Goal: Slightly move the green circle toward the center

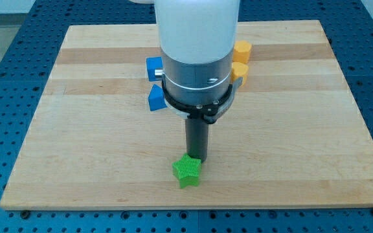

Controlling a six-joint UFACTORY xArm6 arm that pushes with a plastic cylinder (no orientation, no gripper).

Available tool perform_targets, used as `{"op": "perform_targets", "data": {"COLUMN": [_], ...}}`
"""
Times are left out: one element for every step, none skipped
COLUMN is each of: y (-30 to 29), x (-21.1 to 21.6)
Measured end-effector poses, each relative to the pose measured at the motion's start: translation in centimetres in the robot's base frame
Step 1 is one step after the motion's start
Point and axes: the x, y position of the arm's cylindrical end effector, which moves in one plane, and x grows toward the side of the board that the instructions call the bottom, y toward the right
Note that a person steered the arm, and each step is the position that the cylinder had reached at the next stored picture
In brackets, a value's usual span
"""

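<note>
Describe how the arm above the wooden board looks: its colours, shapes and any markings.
The arm's white rounded cylindrical casing comes down from the view's top. Below it sits a grey metallic ring, then a black collar with a thin light line along it. From the collar a straight dark rod hangs; my tip is plain and blunt. I can make out no cables or lettering.

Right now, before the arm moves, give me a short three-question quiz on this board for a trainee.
1. True or false: my tip is by the top edge of the green star.
2. How many yellow blocks show? A one, B two, C three.
3. Fill in: the blue blocks lie on the view's ____ of the arm.
Key: 1 true; 2 B; 3 left.
</note>
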Motion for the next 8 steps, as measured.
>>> {"op": "perform_targets", "data": {"y": [2.9,5.6,7.4,7.7,7.6,7.5,4.7,1.7], "x": [-4.3,-10.2,-15.3,-17.6,-20.0,-20.7,-20.7,-20.6]}}
